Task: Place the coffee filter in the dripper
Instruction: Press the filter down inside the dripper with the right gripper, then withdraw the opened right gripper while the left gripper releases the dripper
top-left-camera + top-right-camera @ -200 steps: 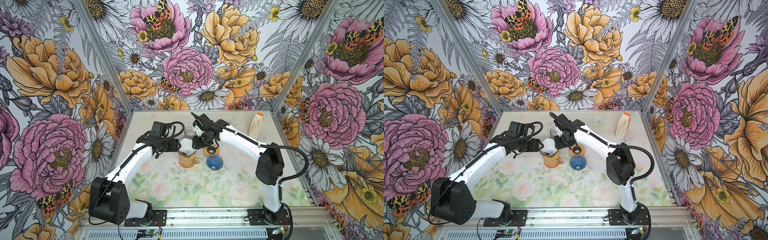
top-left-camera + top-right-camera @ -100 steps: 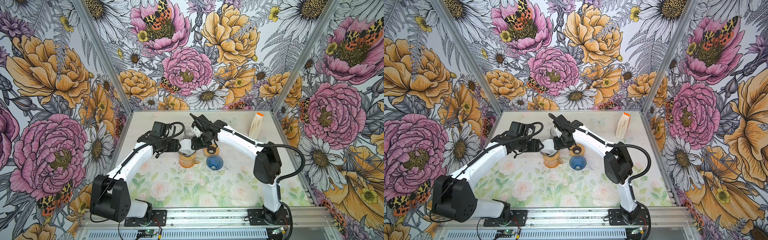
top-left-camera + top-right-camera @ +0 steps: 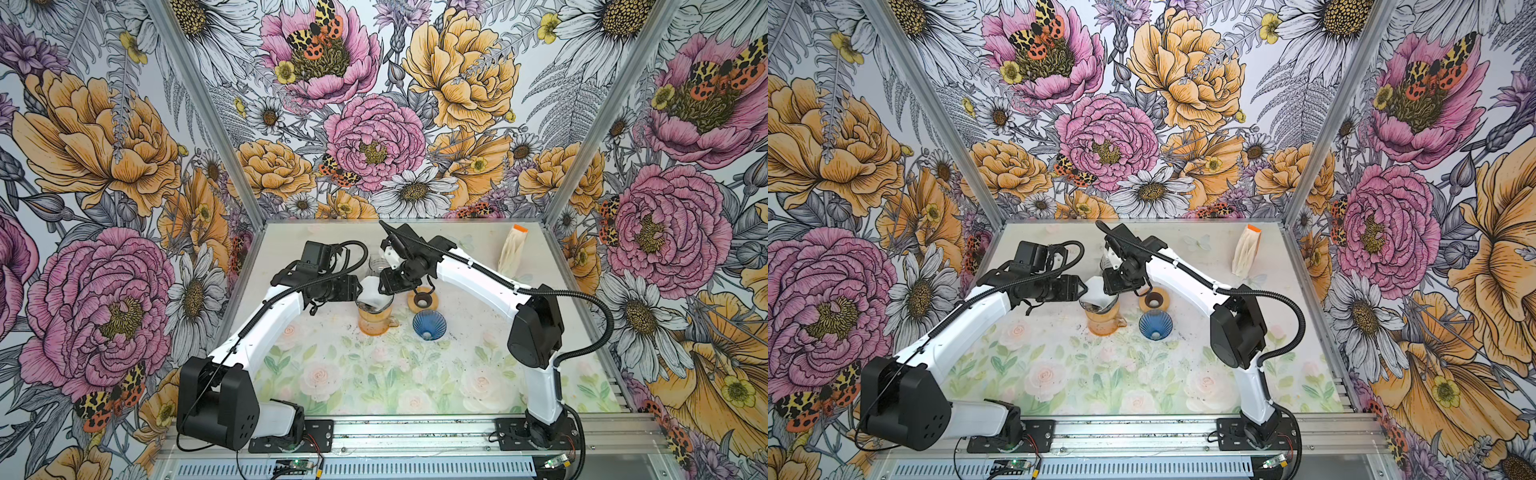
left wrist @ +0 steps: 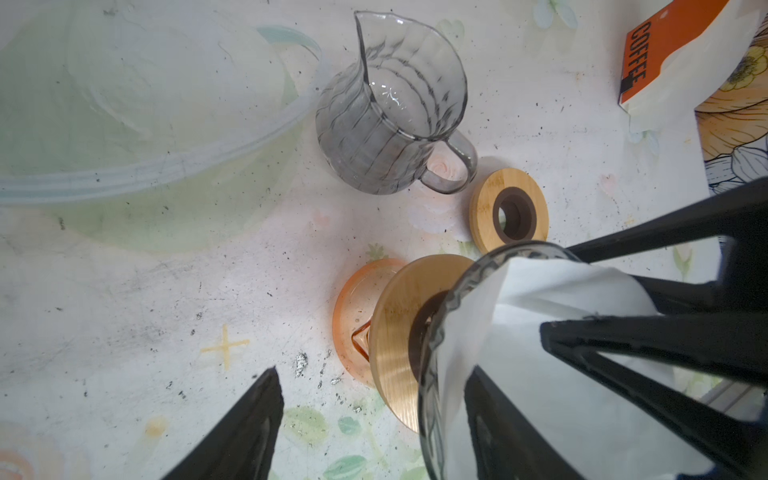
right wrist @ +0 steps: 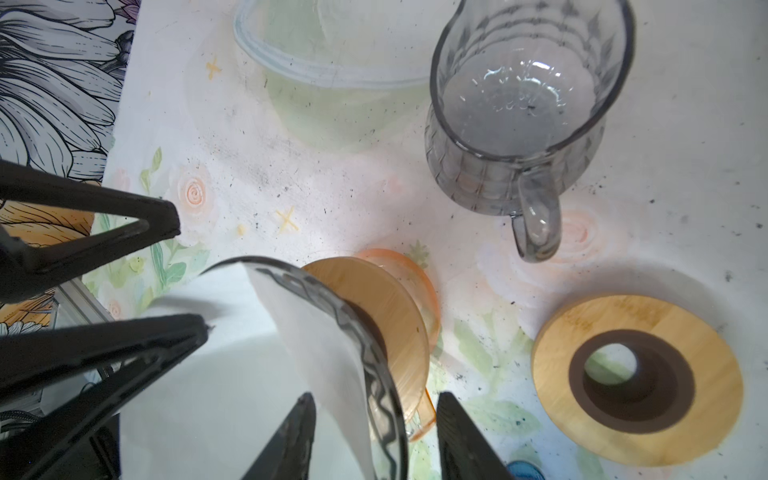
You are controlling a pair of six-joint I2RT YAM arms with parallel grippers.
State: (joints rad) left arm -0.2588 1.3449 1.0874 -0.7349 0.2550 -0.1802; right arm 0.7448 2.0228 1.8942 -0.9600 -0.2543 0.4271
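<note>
Left of the dripper [image 5: 357,332], the left gripper [image 5: 191,276] has its jaws wide open astride the glass rim, one inside against the white coffee filter [image 4: 540,291], gripping nothing. The filter sits in the dripper, its paper rising above the rim. On the dripper's right, the right gripper [image 5: 374,399] straddles the rim likewise, jaws partly open and empty. Farther right, a wooden ring [image 5: 552,365] lies on the tabletop [image 3: 457,374].

Coffee filter [image 3: 371,291]: plain white. Dripper [image 5: 361,336]: smoky clear glass, wavy ribbing noted. Carafe [image 3: 374,322]: translucent orange. Cone [image 3: 428,326]: blue, ribbed. Ring [image 3: 423,300]: pale wood, dark brown centre. Pitcher [image 4: 374,137]: grey ribbed glass. Bag [image 3: 513,253]: cream, orange-topped. Table [image 3: 374,395]: printed with pastel roses. Walls [image 3: 104,270]: covered in pink and orange blooms.
</note>
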